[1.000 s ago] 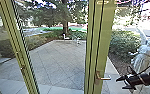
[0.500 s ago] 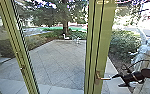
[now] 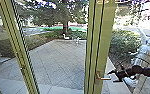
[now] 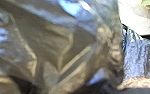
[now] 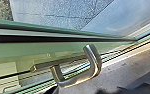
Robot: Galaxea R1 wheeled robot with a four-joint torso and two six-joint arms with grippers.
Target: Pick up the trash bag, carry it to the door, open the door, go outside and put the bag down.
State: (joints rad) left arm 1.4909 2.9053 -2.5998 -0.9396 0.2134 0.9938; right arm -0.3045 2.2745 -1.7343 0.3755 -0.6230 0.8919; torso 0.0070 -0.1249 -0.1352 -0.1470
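We judge the pick-up and carry done: the trash bag (image 4: 53,45) looms close in the left wrist view, though we cannot tell the left pincer's state. Our right pincer (image 3: 111,77) is just beside the handle (image 3: 104,78), apart and not clamped on it — so opening the door (image 3: 99,32), reaching the paving (image 3: 58,60) and setting the bag down remain.

A gap opens inside the bend of the door handle (image 5: 94,61); behind the handle, the green door frame (image 3: 93,50) blocks the way.
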